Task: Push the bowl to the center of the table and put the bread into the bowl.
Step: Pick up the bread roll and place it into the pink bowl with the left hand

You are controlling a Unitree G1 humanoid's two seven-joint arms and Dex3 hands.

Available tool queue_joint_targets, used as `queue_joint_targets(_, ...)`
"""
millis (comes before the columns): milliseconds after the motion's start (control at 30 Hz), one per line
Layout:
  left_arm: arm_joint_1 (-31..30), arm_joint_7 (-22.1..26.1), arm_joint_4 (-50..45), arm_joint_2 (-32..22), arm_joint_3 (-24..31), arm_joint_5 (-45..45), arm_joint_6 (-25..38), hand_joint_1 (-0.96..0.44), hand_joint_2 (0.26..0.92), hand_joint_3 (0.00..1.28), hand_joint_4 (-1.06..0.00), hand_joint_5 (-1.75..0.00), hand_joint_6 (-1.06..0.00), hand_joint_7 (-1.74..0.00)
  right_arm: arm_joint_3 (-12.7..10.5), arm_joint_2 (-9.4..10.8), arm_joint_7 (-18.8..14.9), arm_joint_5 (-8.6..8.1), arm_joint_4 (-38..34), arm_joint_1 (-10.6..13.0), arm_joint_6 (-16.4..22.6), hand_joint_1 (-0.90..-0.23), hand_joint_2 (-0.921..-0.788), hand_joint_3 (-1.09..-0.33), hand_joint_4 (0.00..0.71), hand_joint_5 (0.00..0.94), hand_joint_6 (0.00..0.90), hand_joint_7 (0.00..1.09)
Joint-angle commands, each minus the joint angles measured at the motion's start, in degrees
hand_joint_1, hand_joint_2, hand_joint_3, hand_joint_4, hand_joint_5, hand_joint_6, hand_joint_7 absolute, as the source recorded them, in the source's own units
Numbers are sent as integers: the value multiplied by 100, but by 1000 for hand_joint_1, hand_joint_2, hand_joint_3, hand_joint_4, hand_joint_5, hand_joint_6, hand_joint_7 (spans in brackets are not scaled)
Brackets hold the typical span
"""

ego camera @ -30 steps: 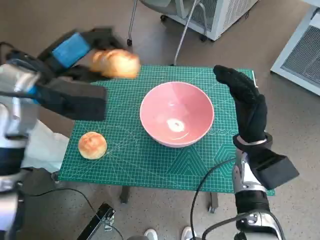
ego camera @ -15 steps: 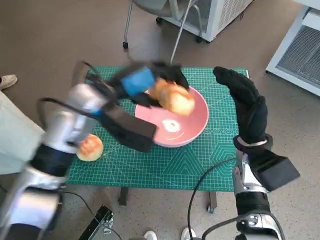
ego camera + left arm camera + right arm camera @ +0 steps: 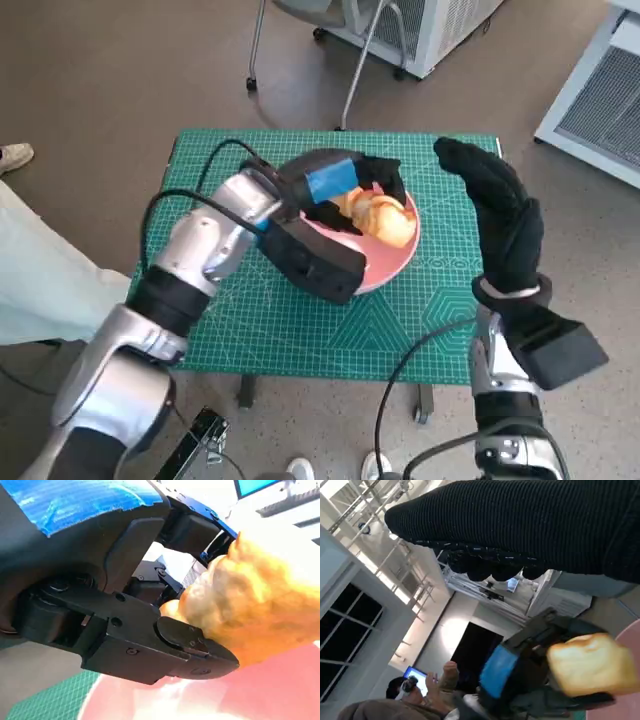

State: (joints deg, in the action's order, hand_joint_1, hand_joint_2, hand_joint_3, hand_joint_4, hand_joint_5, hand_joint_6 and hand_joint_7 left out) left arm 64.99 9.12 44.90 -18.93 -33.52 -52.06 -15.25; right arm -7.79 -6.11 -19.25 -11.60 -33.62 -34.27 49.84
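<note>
Reaching over the pink bowl (image 3: 395, 262), the left hand (image 3: 345, 185) held the bread (image 3: 378, 216) pinched between its black fingers (image 3: 165, 650), the golden roll pressed against their inner side and hanging just above the bowl's pink inside. The left wrist view showed the bread (image 3: 252, 615) bulging out past the fingertips, with the bowl's pink surface (image 3: 280, 690) directly beneath it. The bowl sat near the middle of the counter (image 3: 200, 180), on the green cutting mat, mostly hidden under the left forearm and hand. To the bowl's far-right side the right hand (image 3: 500, 215) stood upright in its black glove, fingers straight and held together, grasping nothing and apart from the bowl's rim. From the right wrist view the bread (image 3: 592, 662) showed as a pale golden block gripped in the blue-taped left hand (image 3: 520, 675), with a person (image 3: 405, 700) seen in the background beyond the bowl.
</note>
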Motion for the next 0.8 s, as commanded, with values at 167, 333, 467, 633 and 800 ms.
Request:
queue_joint_targets(167,55,34,181,29,-309,-258,162,1,854,442,-402,-1568,-357,-1402,-108,-15,69,-72,-6,204,-103,-436,-921,-545,491,15,262,806)
queue_joint_targets(333,27,394,-125,-124,-373,-313,241,75,911,296,-348,-669,-419,-421,-93,35,136,-10,41,199,-150,-431,-921,-536,499,17,283,789)
queue_joint_targets(467,-2,673,-425,-266,-311,-268,252,31,919,232,-337,-154,-440,-170,-47,71,201,58,98,203,-165,-421,-921,-540,500,16,286,786)
queue_joint_targets(633,-98,798,-855,-509,-194,-226,207,58,921,217,-309,-26,-442,-106,-8,82,224,104,51,164,-149,-420,-920,-543,497,13,271,804)
queue_joint_targets(800,-269,883,-1278,-761,29,-62,160,76,921,240,-316,-10,-458,-95,13,79,200,106,-25,118,-103,-421,-921,-542,494,10,250,819)
